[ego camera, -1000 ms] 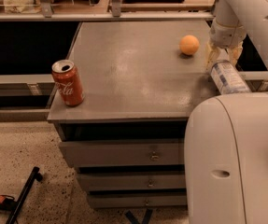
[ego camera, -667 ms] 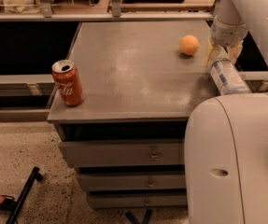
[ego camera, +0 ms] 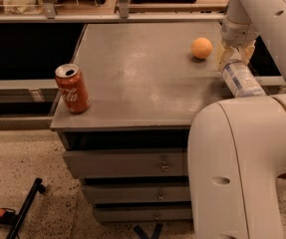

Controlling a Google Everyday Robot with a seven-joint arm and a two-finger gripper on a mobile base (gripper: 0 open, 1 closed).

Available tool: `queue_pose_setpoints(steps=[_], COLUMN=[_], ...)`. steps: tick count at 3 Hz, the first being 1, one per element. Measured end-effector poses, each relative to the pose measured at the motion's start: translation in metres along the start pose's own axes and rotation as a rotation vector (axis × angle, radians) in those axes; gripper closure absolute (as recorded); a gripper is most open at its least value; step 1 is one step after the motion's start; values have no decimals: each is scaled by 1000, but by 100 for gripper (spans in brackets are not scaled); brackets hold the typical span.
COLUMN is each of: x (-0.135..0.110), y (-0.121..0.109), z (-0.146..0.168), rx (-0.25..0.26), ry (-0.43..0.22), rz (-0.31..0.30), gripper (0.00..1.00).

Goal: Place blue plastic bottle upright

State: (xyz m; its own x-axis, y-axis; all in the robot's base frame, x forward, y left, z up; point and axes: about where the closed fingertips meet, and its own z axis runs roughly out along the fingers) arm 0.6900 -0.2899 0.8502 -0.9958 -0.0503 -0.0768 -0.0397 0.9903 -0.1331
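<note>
Almost nothing has moved since earlier: gripper (ego camera: 235, 54) stays at the right edge of the table (ego camera: 132, 78), jaws clamped on the blue plastic bottle (ego camera: 240, 78), which is tilted, not upright. Placing looks still pending.

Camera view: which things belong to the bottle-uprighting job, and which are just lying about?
Job in hand:
blue plastic bottle, tilted at the right edge of the table
gripper, at the bottle's upper end

Lying about:
red Coca-Cola can, upright, front left
orange sphere, back right
black tool on the floor
</note>
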Motion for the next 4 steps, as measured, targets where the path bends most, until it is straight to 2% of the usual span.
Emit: queue_pose_setpoints(steps=[2, 3, 4], x=[-6, 1, 9], y=[9, 11, 17], z=[-38, -59, -82], rx=[-79, -222, -330], ry=[-89, -159, -221], rz=[-40, -73, -123], gripper=[100, 100, 100])
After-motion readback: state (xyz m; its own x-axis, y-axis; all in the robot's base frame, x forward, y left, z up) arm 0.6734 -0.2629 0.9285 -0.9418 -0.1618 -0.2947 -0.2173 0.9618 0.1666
